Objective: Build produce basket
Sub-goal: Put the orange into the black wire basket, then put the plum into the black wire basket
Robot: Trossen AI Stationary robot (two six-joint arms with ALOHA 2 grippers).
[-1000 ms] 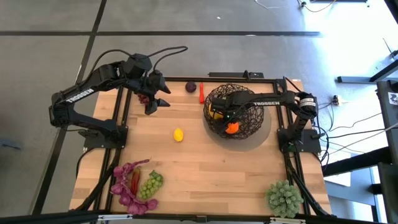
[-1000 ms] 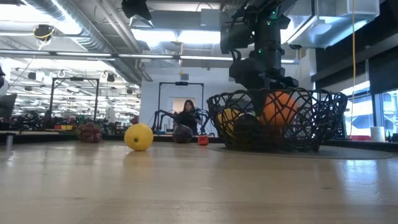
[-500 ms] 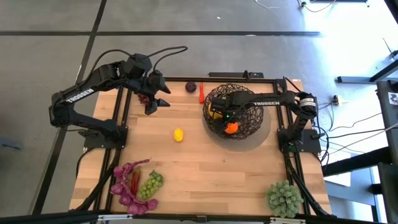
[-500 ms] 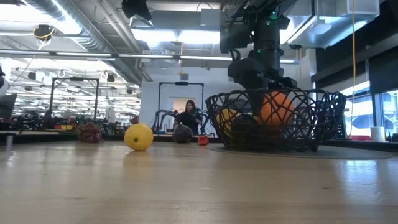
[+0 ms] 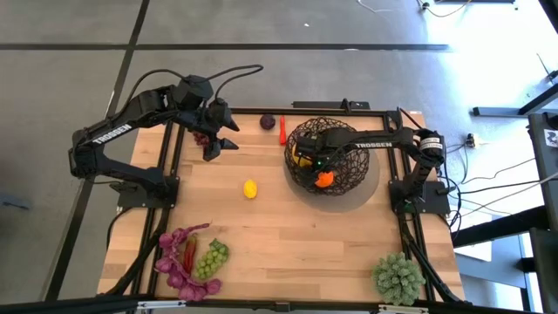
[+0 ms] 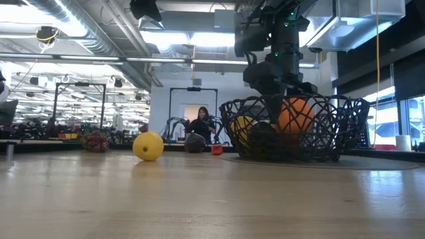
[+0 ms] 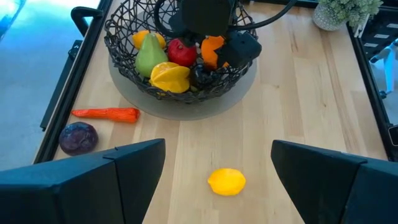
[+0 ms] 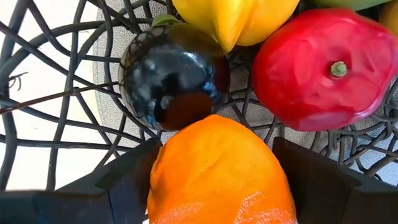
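Orange fills the lower middle of my right wrist view: the orange fruit (image 8: 221, 171) sits between my right gripper (image 8: 214, 168) fingers, which stand wide on either side of it; whether the pads press it or have let go I cannot make out. From above, that gripper (image 5: 321, 166) is down inside the basket (image 5: 353, 174) and hides much of the contents. Basket stands near the tabletop's far right corner, on a round grey mat (image 5: 373, 187). In it, by the left wrist view: a green pear (image 7: 147, 55), a red apple (image 7: 181, 51), a yellow star-shaped fruit (image 7: 169, 76), a glossy dark purple fruit (image 8: 171, 74) under the weave, and a yellow piece (image 7: 144, 38) at the back I cannot identify. Loose produce: lemon (image 5: 250, 188) mid-table; red chilli-like piece (image 5: 282, 129) and dark purple round thing (image 5: 268, 122) at the far edge just beside the basket; a string of purple onions (image 5: 179, 266), green grapes (image 5: 210, 259) and another red chilli (image 5: 189, 254) at the near left corner. Something dark red lies under my left arm at the far left corner, mostly hidden. My left gripper (image 5: 218, 139) hangs open over the far left part, holding nothing. Spiky pale green ball (image 5: 398, 276) at the near right corner. Since a second ago the basket has shifted slightly and my right fingers stand a touch wider; the rest is unchanged.
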